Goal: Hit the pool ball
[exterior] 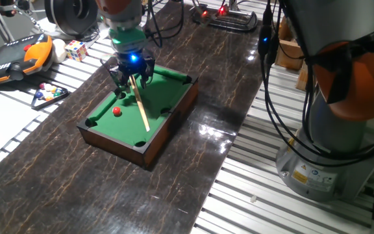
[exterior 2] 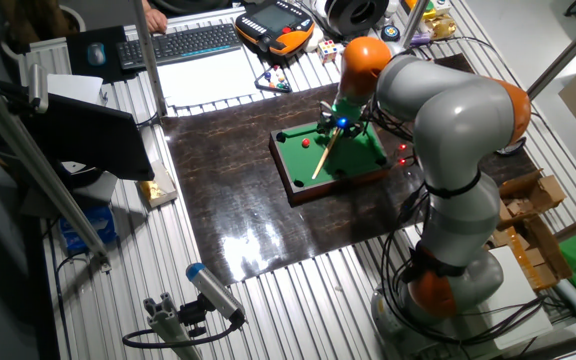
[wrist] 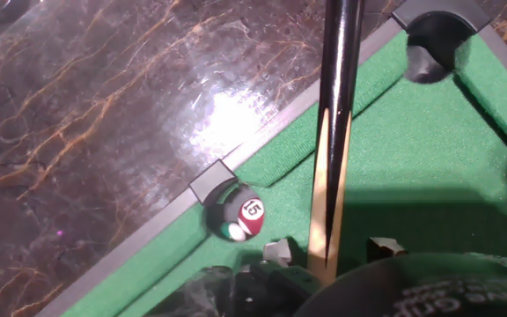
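On the dark marbled desk, the tiny glossy red pool ball is seen lying on the felt of the miniature green-felt pool table, near the side pocket of the left-hand long rail, so that it is open to a strike from its right. Just right of it, the slim wooden cue stick is flanked at its upper end by the fingers of the half-open pincer and slanted down across the felt, its tip resting beyond the ball, presumably so that a sideways sweep can bring it against the ball.
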### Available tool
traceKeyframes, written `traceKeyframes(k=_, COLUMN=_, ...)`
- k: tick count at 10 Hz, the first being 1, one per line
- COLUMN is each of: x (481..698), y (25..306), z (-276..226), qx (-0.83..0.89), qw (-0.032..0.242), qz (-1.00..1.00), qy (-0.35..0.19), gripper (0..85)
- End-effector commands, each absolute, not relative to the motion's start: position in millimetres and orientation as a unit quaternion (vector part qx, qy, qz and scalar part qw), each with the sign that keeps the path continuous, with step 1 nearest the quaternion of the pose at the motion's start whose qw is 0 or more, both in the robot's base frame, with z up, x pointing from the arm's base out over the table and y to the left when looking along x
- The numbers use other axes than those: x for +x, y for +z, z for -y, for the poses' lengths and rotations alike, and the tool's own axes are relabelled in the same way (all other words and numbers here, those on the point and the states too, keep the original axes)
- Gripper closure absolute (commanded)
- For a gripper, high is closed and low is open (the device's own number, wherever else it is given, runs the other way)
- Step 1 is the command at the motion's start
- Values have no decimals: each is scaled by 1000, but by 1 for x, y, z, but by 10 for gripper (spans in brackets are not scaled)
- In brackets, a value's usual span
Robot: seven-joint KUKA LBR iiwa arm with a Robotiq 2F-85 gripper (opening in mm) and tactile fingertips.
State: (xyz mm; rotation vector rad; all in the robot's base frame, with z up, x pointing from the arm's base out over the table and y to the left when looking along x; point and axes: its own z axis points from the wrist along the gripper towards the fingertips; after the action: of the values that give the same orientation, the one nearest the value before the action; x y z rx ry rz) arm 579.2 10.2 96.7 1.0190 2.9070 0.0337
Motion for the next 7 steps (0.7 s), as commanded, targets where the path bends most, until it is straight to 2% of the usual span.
traceKeyframes(k=1, x=579, y=96, z=-10, qx=330, qw=33, qz=-943, qy=9, gripper=370)
traceKeyframes(k=3, x=579, y=95, z=-9, qx=328, qw=46, qz=-944, qy=1, gripper=400)
traceKeyframes(k=5, x=579, y=94, z=-9, qx=328, qw=46, qz=-944, qy=2, gripper=430)
traceKeyframes(k=7, x=578, y=93, z=-10, qx=327, qw=50, qz=-944, qy=2, gripper=500)
